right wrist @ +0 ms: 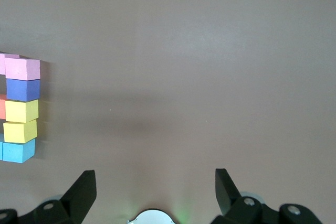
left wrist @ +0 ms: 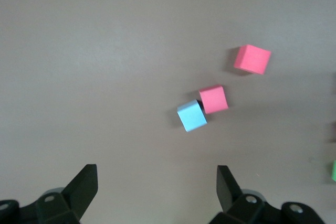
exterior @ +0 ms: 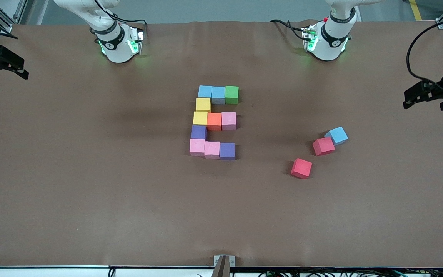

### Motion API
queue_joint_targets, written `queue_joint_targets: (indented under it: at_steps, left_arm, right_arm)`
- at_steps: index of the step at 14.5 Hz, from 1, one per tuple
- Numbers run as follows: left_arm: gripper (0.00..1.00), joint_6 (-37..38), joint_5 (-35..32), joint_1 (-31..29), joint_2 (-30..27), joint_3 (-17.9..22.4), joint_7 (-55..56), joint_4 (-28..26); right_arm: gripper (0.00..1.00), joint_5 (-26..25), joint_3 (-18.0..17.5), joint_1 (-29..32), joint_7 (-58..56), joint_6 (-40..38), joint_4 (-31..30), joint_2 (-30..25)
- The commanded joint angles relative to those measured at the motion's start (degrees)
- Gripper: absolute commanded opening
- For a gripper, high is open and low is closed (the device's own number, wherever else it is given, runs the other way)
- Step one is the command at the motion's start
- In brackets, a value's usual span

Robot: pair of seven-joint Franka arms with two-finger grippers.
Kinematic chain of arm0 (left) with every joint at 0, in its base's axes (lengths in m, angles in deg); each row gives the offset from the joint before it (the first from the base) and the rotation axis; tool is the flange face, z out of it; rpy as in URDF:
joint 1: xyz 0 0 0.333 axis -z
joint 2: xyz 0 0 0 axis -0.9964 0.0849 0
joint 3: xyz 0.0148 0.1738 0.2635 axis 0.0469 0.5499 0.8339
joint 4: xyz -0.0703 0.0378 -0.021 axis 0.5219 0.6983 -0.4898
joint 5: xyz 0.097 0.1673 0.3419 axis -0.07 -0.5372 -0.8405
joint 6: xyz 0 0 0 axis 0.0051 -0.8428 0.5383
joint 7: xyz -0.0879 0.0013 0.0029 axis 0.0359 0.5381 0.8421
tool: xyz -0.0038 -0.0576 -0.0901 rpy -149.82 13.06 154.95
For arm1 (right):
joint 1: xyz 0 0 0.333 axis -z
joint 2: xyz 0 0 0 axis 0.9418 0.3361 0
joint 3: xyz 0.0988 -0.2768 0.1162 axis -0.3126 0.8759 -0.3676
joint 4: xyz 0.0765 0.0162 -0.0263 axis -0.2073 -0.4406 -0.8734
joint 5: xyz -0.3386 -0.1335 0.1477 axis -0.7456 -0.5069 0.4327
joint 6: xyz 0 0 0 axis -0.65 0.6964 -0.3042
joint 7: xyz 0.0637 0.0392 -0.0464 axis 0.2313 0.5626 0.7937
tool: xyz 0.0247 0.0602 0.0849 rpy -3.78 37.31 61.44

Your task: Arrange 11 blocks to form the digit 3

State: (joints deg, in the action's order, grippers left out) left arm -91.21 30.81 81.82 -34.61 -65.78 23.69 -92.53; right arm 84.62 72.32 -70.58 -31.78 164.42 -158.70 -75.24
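Note:
The blocks form a blocky digit 3 (exterior: 214,121) in the middle of the table. Its farthest row is two light blue cubes (exterior: 211,92) and a green one (exterior: 231,94). Two yellow cubes (exterior: 202,110), an orange (exterior: 214,121) and a pink (exterior: 228,120) follow, then a purple (exterior: 198,132). The nearest row is two pink (exterior: 204,148) and a purple (exterior: 227,151). My left gripper (exterior: 417,95) (left wrist: 157,174) hangs open and empty over the left arm's end of the table. My right gripper (exterior: 12,65) (right wrist: 155,178) waits open and empty over the right arm's end.
A loose light blue cube (exterior: 337,135) (left wrist: 191,116) touches a red cube (exterior: 323,146) (left wrist: 213,99), toward the left arm's end. A second red cube (exterior: 301,168) (left wrist: 252,59) lies apart, nearer the front camera. The figure's edge column (right wrist: 22,110) shows in the right wrist view.

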Motion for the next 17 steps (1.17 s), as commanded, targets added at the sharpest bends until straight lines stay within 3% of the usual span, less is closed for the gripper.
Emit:
queue_joint_targets:
  at_steps: [1,17]
  left_arm:
    - [1.00,1.4,1.7,1.0,-2.8,1.8,-1.1,-1.1]
    - [1.00,0.1,0.8,0.9,0.2,1.5,-0.8,2.5]
  right_arm:
    - [1.00,-0.3,0.2,-0.4,-0.5,0.0,-0.5,-0.8]
    - [1.00,-0.3,0.2,-0.5,-0.5,0.0,-0.5,-0.8]
